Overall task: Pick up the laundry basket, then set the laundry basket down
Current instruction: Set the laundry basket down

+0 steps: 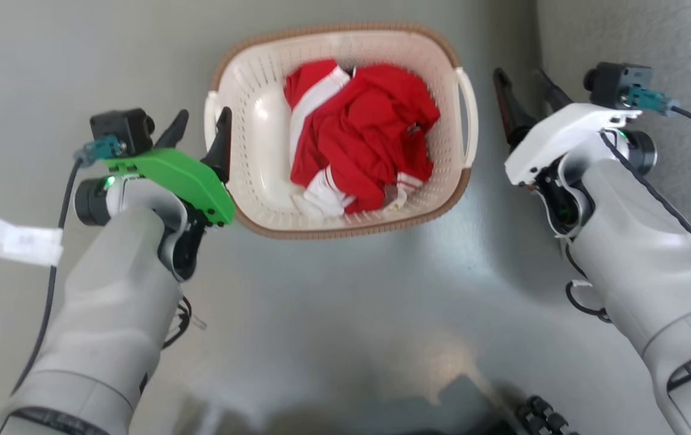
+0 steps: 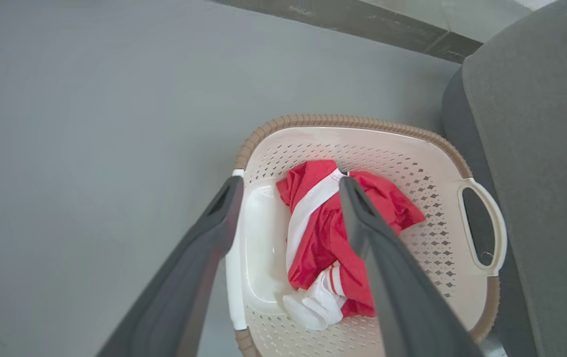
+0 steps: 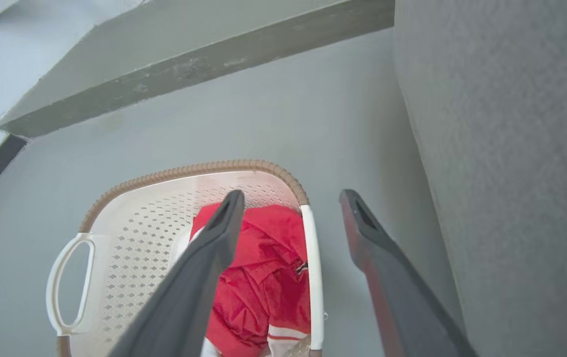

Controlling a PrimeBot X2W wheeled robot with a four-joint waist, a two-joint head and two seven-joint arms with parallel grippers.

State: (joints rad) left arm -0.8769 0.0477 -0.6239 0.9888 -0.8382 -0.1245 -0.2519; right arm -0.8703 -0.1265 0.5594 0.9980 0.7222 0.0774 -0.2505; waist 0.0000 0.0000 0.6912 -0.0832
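The left claw (image 1: 200,134) (image 2: 289,188) is spread wide and grips nothing. Its two fingers straddle the left handle (image 1: 209,124) of the basket (image 1: 248,84) (image 2: 412,163), one outside over the floor and the other over the inside. I cannot tell whether either touches the plastic. The right claw (image 1: 529,96) (image 3: 290,198) is likewise spread and empty. In its own wrist view the right handle (image 3: 311,277) lies between its fingers. In the head view both fingers stand just right of that handle, with floor showing between.

The basket stands on the grey floor (image 1: 333,314) between the two claws. It is cream with a brown rim and holds a crumpled red and white garment (image 1: 369,133). A white tag (image 1: 19,240) beside the left arm's cable carries faint print, too blurred to read.

A grey upholstered seat (image 2: 536,148) rises just beside the basket's right side, and the right claw hangs over the narrow strip of floor between them. A dark skirting board (image 2: 362,20) runs beyond the far rim. To the left of the basket and toward the robot the floor lies open.
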